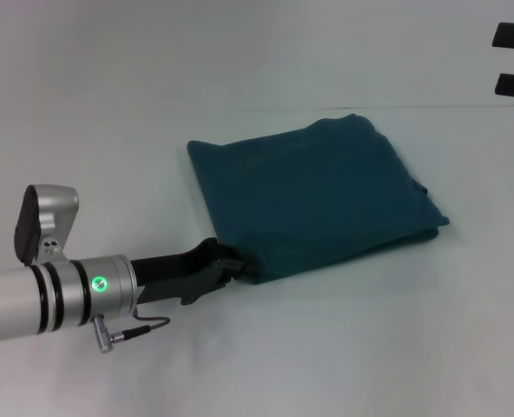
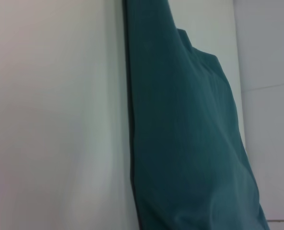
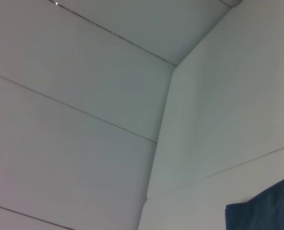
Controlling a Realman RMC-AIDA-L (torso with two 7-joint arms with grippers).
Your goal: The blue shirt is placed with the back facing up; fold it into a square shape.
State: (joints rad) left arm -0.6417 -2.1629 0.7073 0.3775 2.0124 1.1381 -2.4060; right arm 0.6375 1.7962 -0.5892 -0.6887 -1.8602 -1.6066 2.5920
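Lying folded into a compact, roughly square bundle, the blue shirt (image 1: 313,195) sits near the middle of the white worktop (image 1: 109,113), a little toward its right side, plain side up with no lettering showing. Its edges look fairly even, though a small flap pokes out along the right-hand edge.

The folding looks all but done; the step in hand seems to be closing the left gripper on the near-left corner to grip it. The next move probably calls for gripping that corner without dragging the layers out of line, then drawing the arm clear.

The left gripper (image 1: 231,263) reaches in low from the worktop's near-left side, arm stretched almost level with the surface, its black fingers right at the shirt's nearest corner. Whether they are pinching the cloth or merely touching it I cannot tell. The left wrist view looks along the folded edge but shows no fingers.

The right gripper is only just in sight at the head view's top-right edge, evidently parked well away; its wrist view catches only one shirt corner.
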